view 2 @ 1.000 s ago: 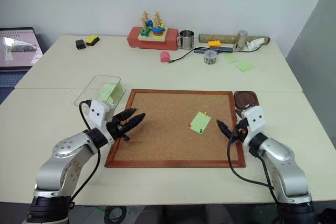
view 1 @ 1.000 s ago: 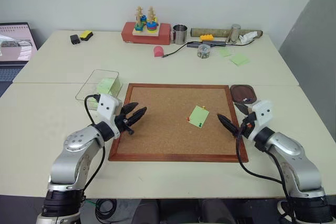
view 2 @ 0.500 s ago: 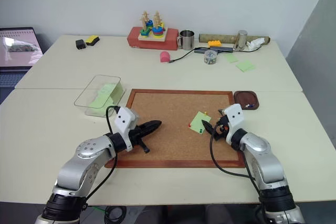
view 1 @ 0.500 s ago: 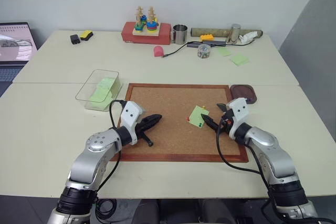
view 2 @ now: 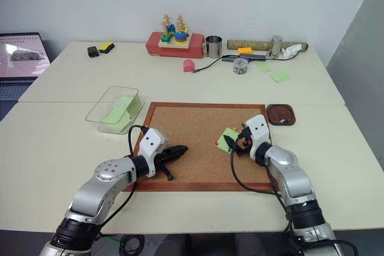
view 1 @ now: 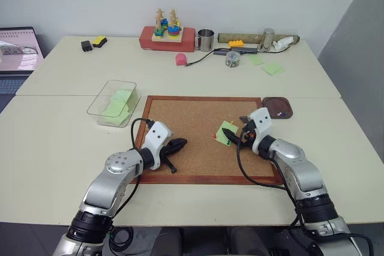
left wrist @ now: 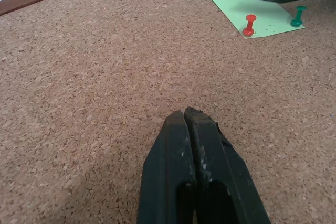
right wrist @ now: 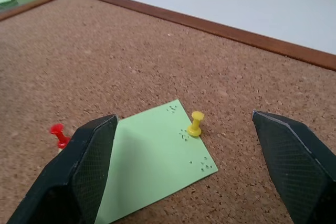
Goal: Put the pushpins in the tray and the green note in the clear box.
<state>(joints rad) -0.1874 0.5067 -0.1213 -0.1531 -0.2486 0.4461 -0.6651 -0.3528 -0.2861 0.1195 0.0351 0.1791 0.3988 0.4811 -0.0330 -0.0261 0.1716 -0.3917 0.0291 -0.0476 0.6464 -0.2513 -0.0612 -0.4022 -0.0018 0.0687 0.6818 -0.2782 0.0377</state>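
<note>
1. The right arm's fingers point(right wrist: 92, 166) are spread wide and hold nothing; they sit low over the green note point(right wrist: 157, 169), one finger over its edge and the other out over bare cork.
2. Between those fingers stands the yellow pushpin point(right wrist: 196, 123), stuck in the middle of one edge of the note; the red pushpin point(right wrist: 59, 135) stands at a corner, beside the finger.
3. The left arm's fingers point(left wrist: 197, 179) are pressed together with nothing between them, low over the cork board point(view 1: 198, 118), well apart from the note.
4. The left wrist view also shows a green pin point(left wrist: 298, 16) at the note's edge.
5. The note lies on the right half of the board.
6. The tray point(view 1: 278, 107) rests on the counter point(view 1: 54, 142) just off the board's far right corner.
7. The clear box point(view 1: 113, 103) stands off the board's far left corner, with green notes inside.
</note>
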